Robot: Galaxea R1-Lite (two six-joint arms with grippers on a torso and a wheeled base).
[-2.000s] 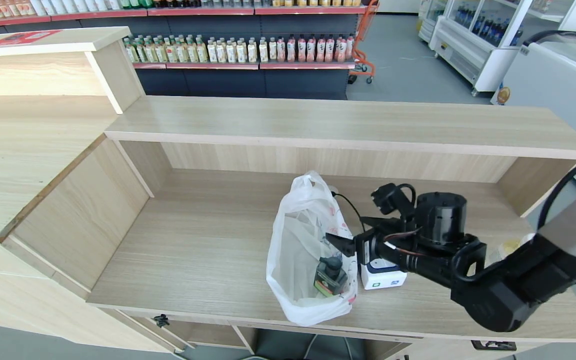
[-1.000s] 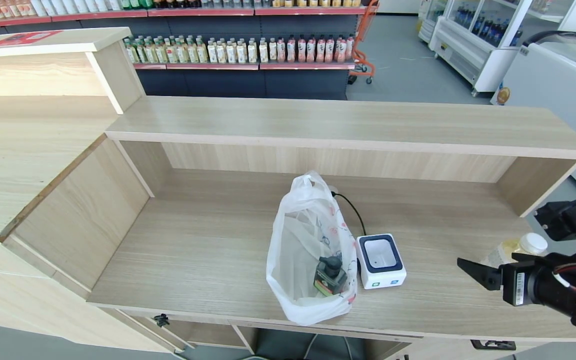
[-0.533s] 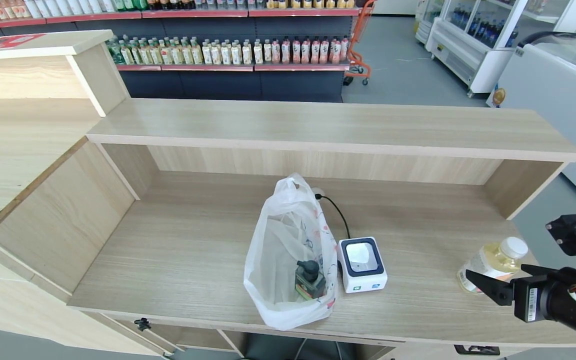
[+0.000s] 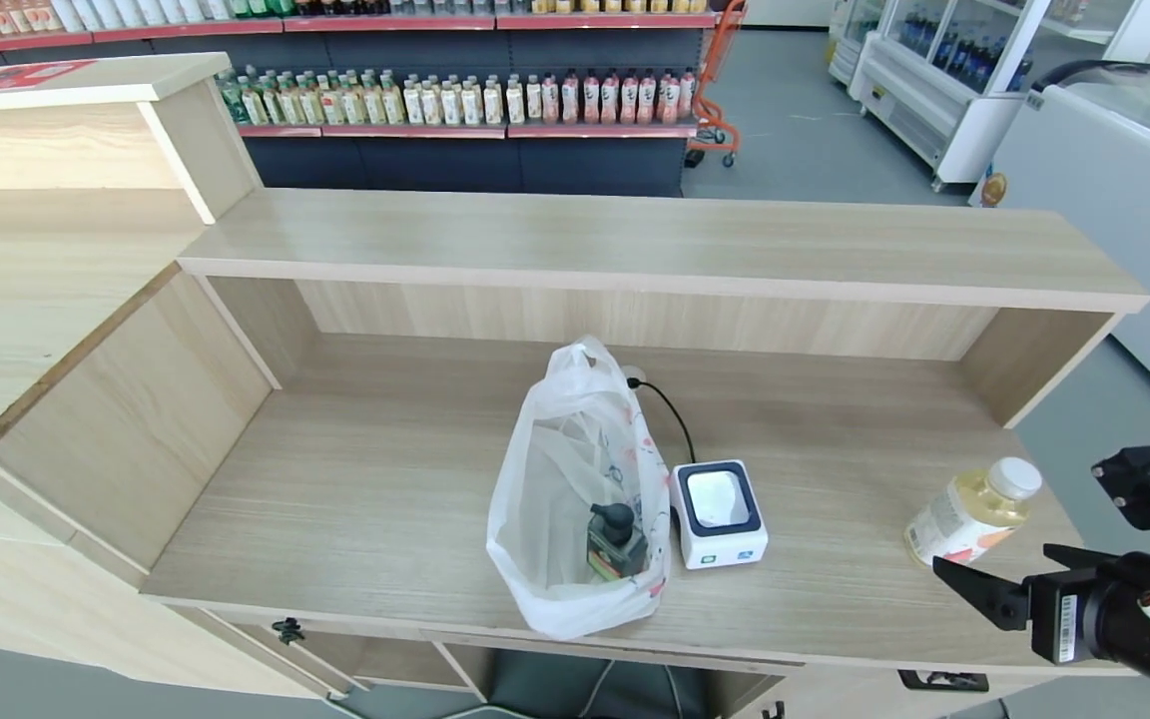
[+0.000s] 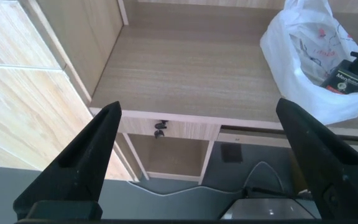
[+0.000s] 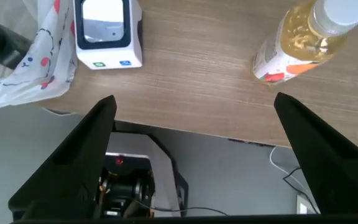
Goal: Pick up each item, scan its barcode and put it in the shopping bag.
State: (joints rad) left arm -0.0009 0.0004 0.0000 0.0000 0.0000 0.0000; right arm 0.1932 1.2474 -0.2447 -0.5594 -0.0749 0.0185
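Note:
A white plastic shopping bag (image 4: pixel 575 479) stands open at the middle of the wooden counter (image 4: pixel 375 479), with a dark pump bottle (image 4: pixel 617 539) inside it. Right beside the bag sits the white barcode scanner (image 4: pixel 718 512). A bottle of yellow liquid with a white cap (image 4: pixel 974 509) stands near the counter's right front corner. My right gripper (image 4: pixel 992 559) hangs open and empty just in front of that bottle, off the counter's edge. The right wrist view has the bottle (image 6: pixel 297 43) and scanner (image 6: pixel 107 34) beyond its open gripper (image 6: pixel 194 99). My left gripper (image 5: pixel 199 106) is open, above and out from the counter's front, with the bag (image 5: pixel 316 56) farther off.
A raised ledge (image 4: pixel 655 240) runs along the counter's back and a side wall (image 4: pixel 126 419) closes its left. The scanner's black cable (image 4: pixel 670 409) runs behind the bag. Drawers with a latch (image 5: pixel 160 127) lie under the front edge.
My right arm pulled back from the bag to the counter's right front corner, uncovering the scanner and the yellow bottle. The head camera shifted a little.

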